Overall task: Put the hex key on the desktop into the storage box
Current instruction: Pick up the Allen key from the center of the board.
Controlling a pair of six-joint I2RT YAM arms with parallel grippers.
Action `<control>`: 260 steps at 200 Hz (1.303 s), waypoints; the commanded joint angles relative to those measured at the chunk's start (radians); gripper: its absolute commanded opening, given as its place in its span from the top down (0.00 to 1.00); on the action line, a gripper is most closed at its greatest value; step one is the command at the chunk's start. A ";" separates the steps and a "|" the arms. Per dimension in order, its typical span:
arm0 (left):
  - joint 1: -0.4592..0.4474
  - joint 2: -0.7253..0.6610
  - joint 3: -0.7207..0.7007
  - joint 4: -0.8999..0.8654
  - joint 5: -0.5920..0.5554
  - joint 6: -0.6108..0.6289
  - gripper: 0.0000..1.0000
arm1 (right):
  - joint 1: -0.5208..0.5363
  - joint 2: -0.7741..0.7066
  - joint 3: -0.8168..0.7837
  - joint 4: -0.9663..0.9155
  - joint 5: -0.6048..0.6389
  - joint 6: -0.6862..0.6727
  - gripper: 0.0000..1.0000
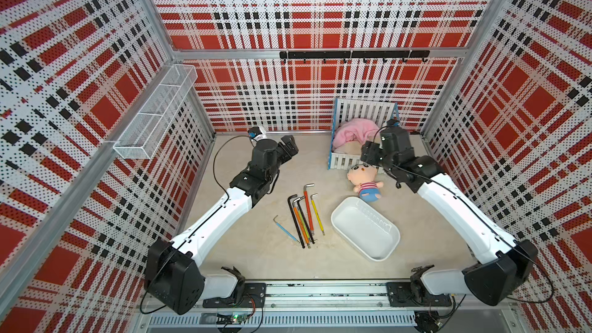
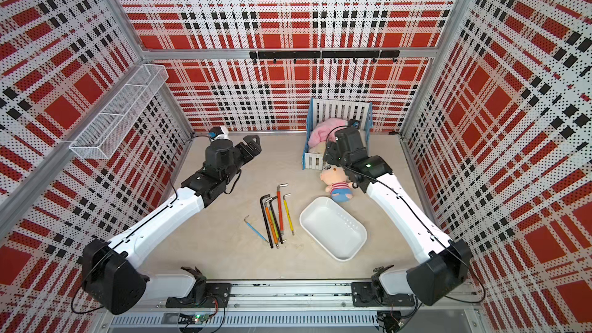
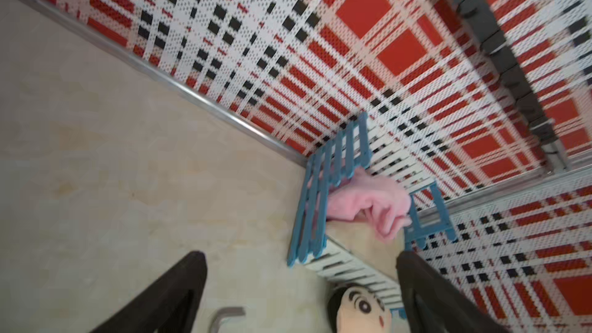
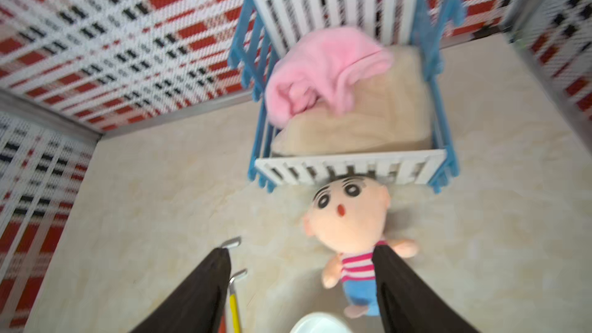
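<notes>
The hex keys (image 1: 308,213) lie bundled on the table (image 1: 256,257) — black, orange, red and yellow ones touching or just beside each other, a thin blue key (image 1: 286,229) slightly apart — all outside the white storage box (image 1: 365,229), which sits just beside them. The left end effector (image 1: 287,147) hangs over the table's far side, fingers spread, gripping nothing; the right end effector (image 1: 368,155), likewise spread and unladen, hovers near the doll (image 1: 363,180) by the crib (image 1: 344,158)

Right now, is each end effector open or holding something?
Left end effector: open, holding nothing.
Right end effector: open, holding nothing.
</notes>
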 commanded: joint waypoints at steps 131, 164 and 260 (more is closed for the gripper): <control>-0.020 -0.341 -0.294 -0.328 -0.011 0.021 0.09 | 0.272 0.689 0.365 -0.348 -0.212 0.043 0.65; 0.008 -0.371 -0.320 -0.333 0.017 0.033 0.10 | 0.277 0.791 0.436 -0.406 -0.247 0.047 0.66; 0.073 -0.375 -0.328 -0.334 0.051 0.054 0.09 | 0.281 0.976 0.625 -0.523 -0.280 0.046 0.70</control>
